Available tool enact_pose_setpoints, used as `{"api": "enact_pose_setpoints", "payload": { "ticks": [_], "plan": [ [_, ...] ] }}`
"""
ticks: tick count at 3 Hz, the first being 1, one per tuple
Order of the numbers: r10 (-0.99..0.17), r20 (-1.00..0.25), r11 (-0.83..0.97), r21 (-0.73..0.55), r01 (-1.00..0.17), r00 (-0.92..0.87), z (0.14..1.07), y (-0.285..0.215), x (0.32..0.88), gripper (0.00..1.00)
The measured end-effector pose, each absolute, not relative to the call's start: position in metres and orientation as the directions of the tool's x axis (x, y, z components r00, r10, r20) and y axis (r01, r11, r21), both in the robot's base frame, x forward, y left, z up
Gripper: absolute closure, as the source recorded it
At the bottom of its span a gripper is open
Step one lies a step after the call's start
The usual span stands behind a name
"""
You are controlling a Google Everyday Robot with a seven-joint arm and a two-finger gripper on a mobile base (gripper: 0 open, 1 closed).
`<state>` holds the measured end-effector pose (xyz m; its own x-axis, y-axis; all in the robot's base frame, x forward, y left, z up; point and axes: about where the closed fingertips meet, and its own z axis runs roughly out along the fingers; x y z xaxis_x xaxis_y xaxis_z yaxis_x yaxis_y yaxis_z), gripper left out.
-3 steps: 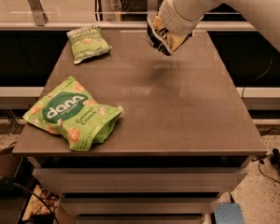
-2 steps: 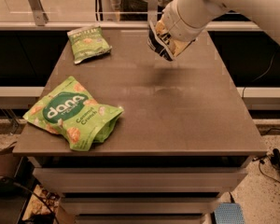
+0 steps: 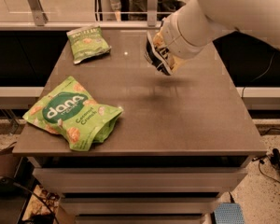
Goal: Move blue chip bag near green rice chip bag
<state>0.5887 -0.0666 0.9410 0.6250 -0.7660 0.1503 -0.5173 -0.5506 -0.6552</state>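
blue chip bag (image 3: 153,55) is being held clear of the table (image 3: 191,120) by the gripper (image 3: 164,56), jaws clamped on it; bag is being kept tilted above the far half of the table, a little right of centre; a faint shadow is being cast on the surface below it; green rice chip bag (image 3: 72,113) is being supported flat at the near left corner, well apart; smaller green snack bag (image 3: 87,42) is being supported at the far left corner

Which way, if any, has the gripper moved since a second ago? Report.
Yes. The gripper, carrying the blue chip bag, came forward past the small green bag, toward the near edge of the table.
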Motion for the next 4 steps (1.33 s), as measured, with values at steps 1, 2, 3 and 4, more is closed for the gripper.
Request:
{"api": "enact_pose_setpoints", "payload": {
  "ticks": [1,2,3,4],
  "plan": [
    [-0.761,0.138,-0.549,-0.659,-0.514,0.634,0.937,-0.055,0.564,1.00],
    [-0.754,0.112,-0.548,-0.650,-0.526,0.647,0.926,-0.042,0.544,1.00],
    [-0.763,0.074,-0.533,-0.634,-0.560,0.642,0.910,-0.031,0.527,1.00],
    [-0.787,0.034,-0.498,-0.624,-0.602,0.616,0.886,-0.018,0.503,1.00]
  ]
}}
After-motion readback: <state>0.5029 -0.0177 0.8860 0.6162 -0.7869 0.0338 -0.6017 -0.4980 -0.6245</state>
